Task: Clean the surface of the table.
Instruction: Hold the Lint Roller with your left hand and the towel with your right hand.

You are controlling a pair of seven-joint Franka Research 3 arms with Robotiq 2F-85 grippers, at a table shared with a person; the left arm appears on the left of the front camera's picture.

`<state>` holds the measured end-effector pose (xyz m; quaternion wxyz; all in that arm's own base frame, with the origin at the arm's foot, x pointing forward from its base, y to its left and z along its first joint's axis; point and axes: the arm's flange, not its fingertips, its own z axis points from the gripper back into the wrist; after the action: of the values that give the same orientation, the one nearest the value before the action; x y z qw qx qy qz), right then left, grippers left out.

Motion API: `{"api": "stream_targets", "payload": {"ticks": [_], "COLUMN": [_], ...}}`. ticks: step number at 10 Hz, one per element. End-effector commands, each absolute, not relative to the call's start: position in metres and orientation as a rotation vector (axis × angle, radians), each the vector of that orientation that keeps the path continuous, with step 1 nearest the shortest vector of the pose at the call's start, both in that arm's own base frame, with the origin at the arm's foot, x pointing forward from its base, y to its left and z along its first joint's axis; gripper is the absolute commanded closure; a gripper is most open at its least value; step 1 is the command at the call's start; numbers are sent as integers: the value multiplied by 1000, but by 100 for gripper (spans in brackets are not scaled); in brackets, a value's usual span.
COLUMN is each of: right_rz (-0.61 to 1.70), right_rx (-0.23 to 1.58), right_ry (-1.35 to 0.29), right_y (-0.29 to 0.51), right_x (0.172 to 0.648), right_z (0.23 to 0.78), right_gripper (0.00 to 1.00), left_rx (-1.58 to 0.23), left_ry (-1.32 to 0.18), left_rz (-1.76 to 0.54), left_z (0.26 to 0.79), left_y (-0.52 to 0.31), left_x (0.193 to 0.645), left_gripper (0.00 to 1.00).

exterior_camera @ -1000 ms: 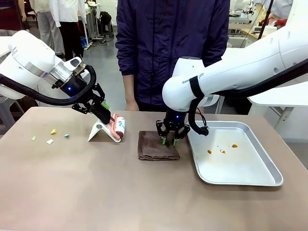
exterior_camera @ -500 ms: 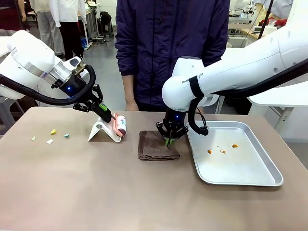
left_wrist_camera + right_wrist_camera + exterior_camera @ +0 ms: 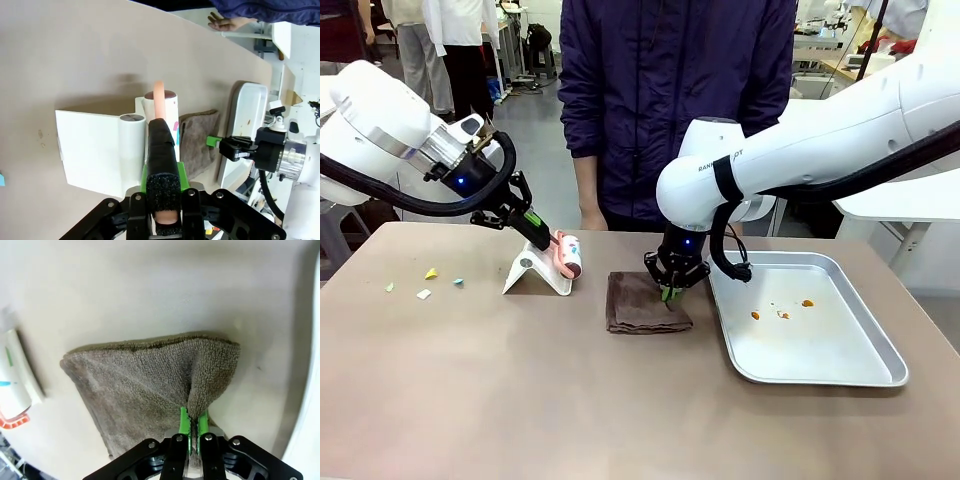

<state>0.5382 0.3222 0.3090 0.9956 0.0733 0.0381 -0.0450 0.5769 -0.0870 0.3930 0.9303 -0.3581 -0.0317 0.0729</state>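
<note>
**Cloth (image 3: 640, 306) and lint roller (image 3: 570, 261) both gripped over table (image 3: 520, 400)**

Across the whole foreground of the front view: the taupe-brown table, with a person (image 3: 670, 100) standing at its far edge.

Pressed together on a pulled-up fold of the brown cloth, at its tray-side edge: right gripper (image 3: 668, 292), green pads meeting through the fabric. Rest of the cloth lying flat at mid-table, just beside the silver tray (image 3: 820, 375). A few orange crumbs (image 3: 807, 302) inside that tray.

Clamped on the black-wrapped handle (image 3: 159, 95) of the lint roller: left gripper (image 3: 542, 237), reaching in at a slant from the left. Roller head low at the right end of the white stand (image 3: 528, 272); cannot tell whether resting in it or just clear of it.

On the table's left part, well apart from the stand: small yellow, white and teal scraps (image 3: 430, 273).
</note>
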Motion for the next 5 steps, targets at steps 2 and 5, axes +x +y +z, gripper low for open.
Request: {"api": "stream_targets", "payload": {"ticks": [2, 5], "right_rz": [-87, -78], "right_rx": [439, 783], "right_ry": [81, 57], "right_y": [300, 261], "right_x": [534, 524], "right_z": [324, 339], "right_gripper": [100, 100], "left_rx": [-843, -993], "left_ry": [-129, -136], "left_rz": [168, 195], "left_z": [403, 414], "left_y": [-73, -41], "left_x": [567, 565], "left_gripper": [100, 100]}}
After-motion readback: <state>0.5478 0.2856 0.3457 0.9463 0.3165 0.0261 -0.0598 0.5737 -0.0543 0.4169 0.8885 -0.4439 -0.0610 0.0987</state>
